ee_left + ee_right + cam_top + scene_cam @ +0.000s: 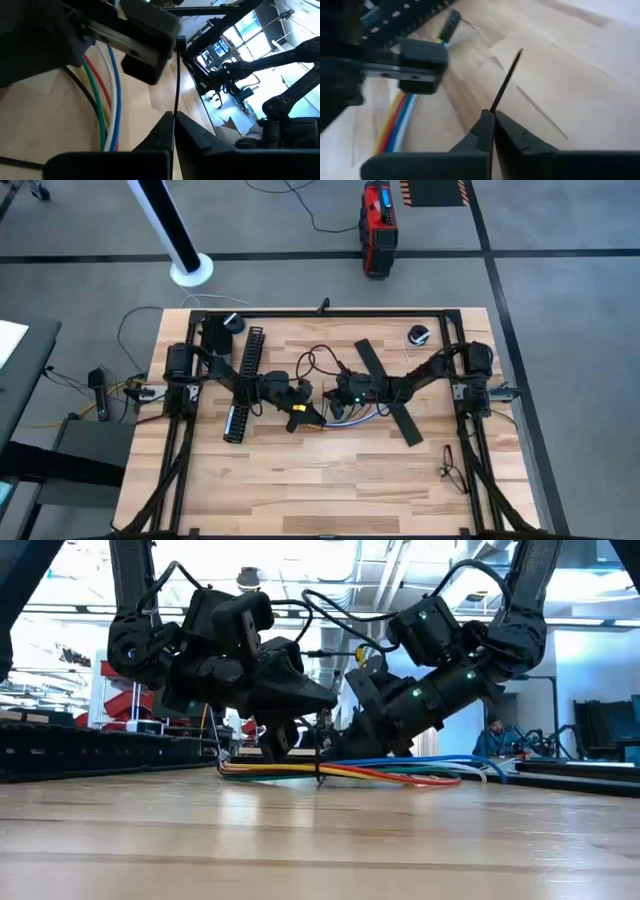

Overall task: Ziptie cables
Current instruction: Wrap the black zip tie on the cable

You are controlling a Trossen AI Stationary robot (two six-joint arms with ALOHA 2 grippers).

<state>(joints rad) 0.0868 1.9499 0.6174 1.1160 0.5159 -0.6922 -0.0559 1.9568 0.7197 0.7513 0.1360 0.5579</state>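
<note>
Two grippers, left [300,402] and right [338,395], one cables [340,772] bundle

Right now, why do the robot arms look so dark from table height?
Low view: bright windows and ceiling lights behind turn both arms into dark shapes, and the table shines beneath the cables. High view: soft, even light from above.

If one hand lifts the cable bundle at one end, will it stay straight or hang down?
Probably it would sag: the cables are thin separate wires lying in loose curves on the table. They look light, and the strands may spread apart.
</note>
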